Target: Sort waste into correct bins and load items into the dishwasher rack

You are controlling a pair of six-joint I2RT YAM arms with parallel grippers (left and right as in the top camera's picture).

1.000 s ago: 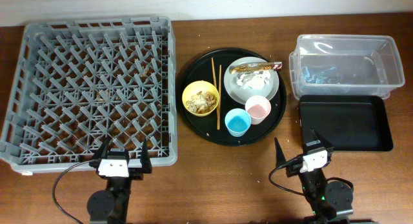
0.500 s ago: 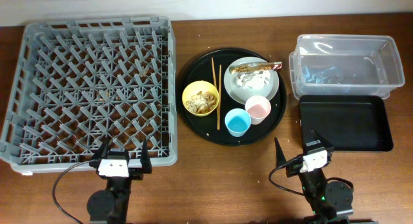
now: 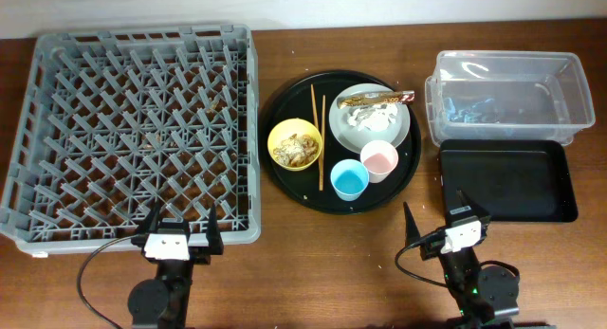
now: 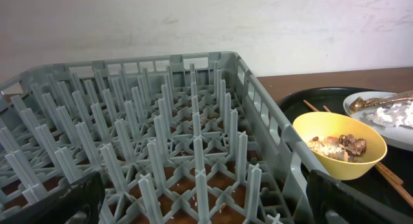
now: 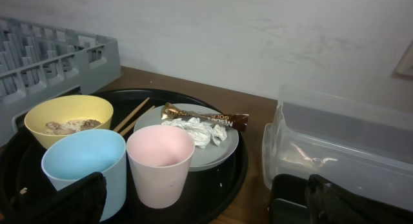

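The grey dishwasher rack (image 3: 57, 130) fills the left of the table. A round black tray (image 3: 285, 182) holds the yellow bowl (image 3: 295, 144) with food scraps, two chopsticks (image 3: 318, 130), the grey-green plate (image 3: 353, 130) with white tissue (image 3: 372, 118) and the snack wrapper (image 3: 379, 99), the pink cup (image 3: 379, 161) and the blue cup (image 3: 349, 180). The clear tub (image 3: 505, 94) and black rectangular tray (image 3: 507, 182) lie at the right. My left gripper (image 3: 176, 236) is open at the rack's near edge. My right gripper (image 3: 444, 220) is open between the round tray and the black rectangular tray.
The rack's near wall (image 4: 284, 146) stands right below my left gripper. In the right wrist view the pink cup (image 5: 160, 162) and blue cup (image 5: 84, 169) are closest, the clear tub (image 5: 348, 143) to the right. A wall runs behind the table.
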